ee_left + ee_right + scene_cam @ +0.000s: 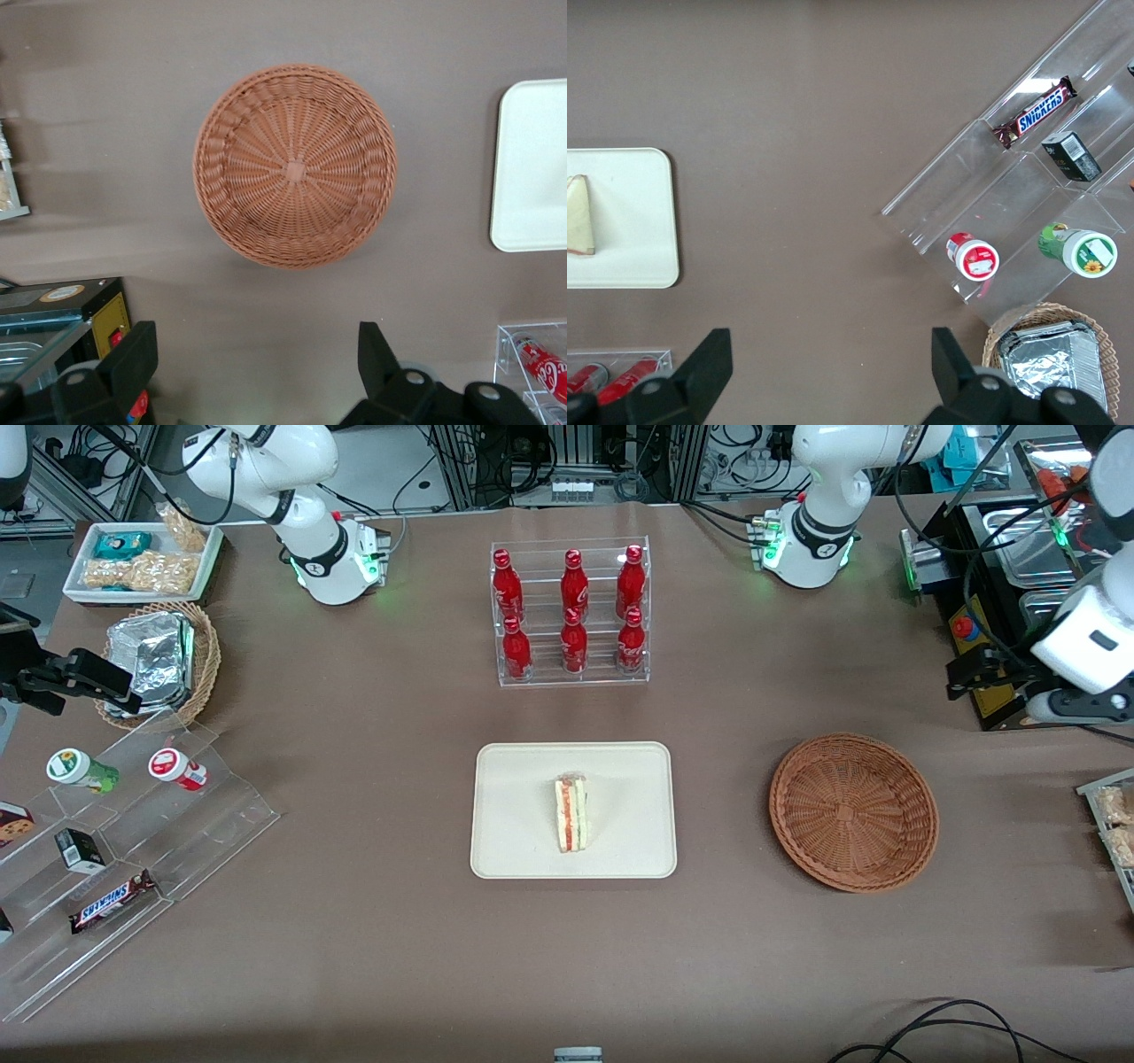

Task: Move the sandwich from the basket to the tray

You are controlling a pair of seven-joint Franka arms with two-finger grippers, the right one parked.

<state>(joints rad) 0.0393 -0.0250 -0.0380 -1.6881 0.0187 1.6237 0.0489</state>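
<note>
The sandwich (571,813), a white wedge with pink and green layers, lies near the middle of the cream tray (514,841). The right wrist view also catches the sandwich (578,215) on the tray (638,257). The reddish-brown wicker basket (853,811) sits beside the tray toward the working arm's end of the table, with nothing in it. My gripper (970,673) hangs raised above the table, farther from the front camera than the basket. In the left wrist view the gripper (257,363) is open with bare tabletop between its fingers, and the basket (295,166) and a tray edge (532,177) show.
A clear rack of red bottles (571,611) stands farther from the front camera than the tray. Black and metal equipment (1001,602) sits close beside my gripper. A foil-filled tan basket (159,660) and an acrylic stepped shelf (133,841) lie toward the parked arm's end.
</note>
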